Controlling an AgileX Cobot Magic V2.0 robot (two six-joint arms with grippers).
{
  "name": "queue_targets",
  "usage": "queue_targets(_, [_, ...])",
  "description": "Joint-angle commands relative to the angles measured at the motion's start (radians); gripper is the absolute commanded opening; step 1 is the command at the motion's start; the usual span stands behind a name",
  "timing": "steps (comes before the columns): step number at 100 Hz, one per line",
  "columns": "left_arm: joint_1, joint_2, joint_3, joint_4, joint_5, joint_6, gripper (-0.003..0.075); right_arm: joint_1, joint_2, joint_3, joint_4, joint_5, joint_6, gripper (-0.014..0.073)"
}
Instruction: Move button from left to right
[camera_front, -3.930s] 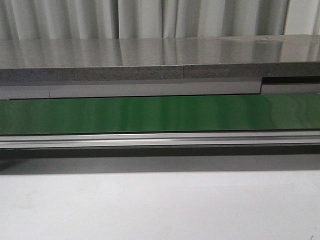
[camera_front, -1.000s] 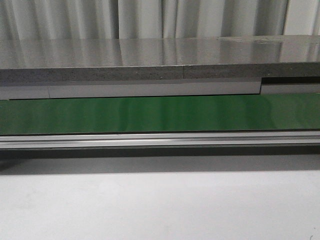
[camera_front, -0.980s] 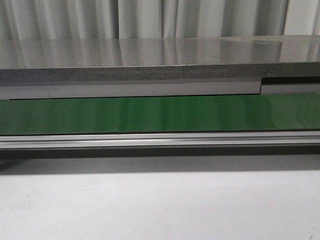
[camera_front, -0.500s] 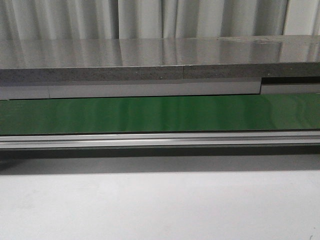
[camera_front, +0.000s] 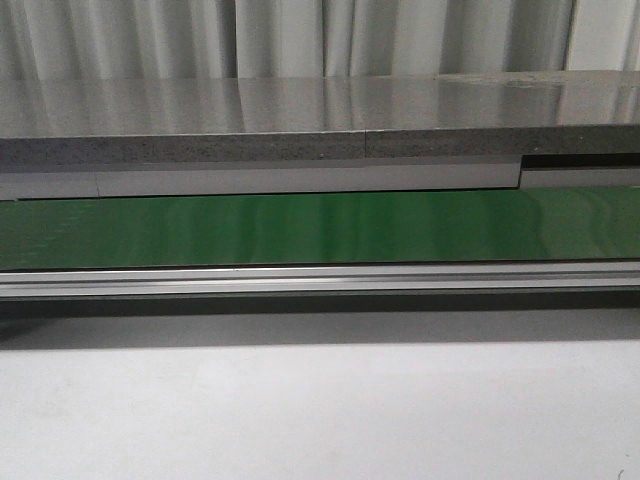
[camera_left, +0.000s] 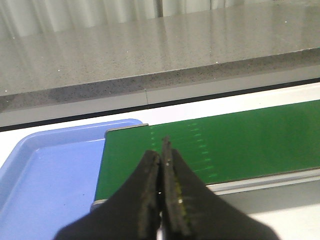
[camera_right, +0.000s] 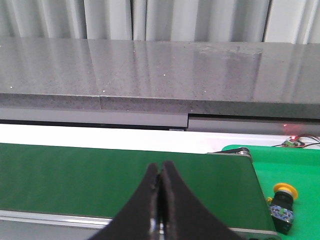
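Front view: since neither arm reaches into this camera, all we get here is the green conveyor belt (camera_front: 320, 228) running side to side, its aluminium rail (camera_front: 320, 279) along the near edge, the grey stone counter (camera_front: 300, 120) behind, and the white table (camera_front: 320, 410) in front. No button anywhere in it, so we'd guess both arms are out of frame.

Left wrist view: the left gripper (camera_left: 161, 165) has its black fingers pressed together with nothing between them. It hangs above the end of the belt, where a blue tray (camera_left: 50, 180) sits right up against the belt's end (looks empty in the part we can see). Probably the tray is there to feed or catch parts at that end.

Right wrist view: the right gripper (camera_right: 160, 182) is also pinched closed on nothing, hovering over the belt near its other end. The button (camera_right: 282, 206) stands past that end, upright on a bright green surface (camera_right: 295, 170), yellow cap on top, well apart from the fingers.

Our read: the button sits at the right end and no claw is on it, but only the left arm looks idle to us.
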Motion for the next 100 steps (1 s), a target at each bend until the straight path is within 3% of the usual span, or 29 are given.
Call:
queue_targets(1, [-0.009, 0.010, -0.030, -0.013, -0.084, -0.002, -0.0019, 0.019, -0.027, 0.013, -0.059, -0.114, 0.061, -0.0068])
queue_targets(51, [-0.009, 0.010, -0.030, -0.013, -0.084, -0.002, -0.0019, 0.052, -0.292, 0.330, -0.088, -0.176, 0.103, -0.0068])
queue_targets(100, [-0.009, 0.010, -0.030, -0.013, -0.084, -0.002, -0.0019, 0.052, -0.289, 0.328, -0.087, -0.162, 0.104, -0.0068])
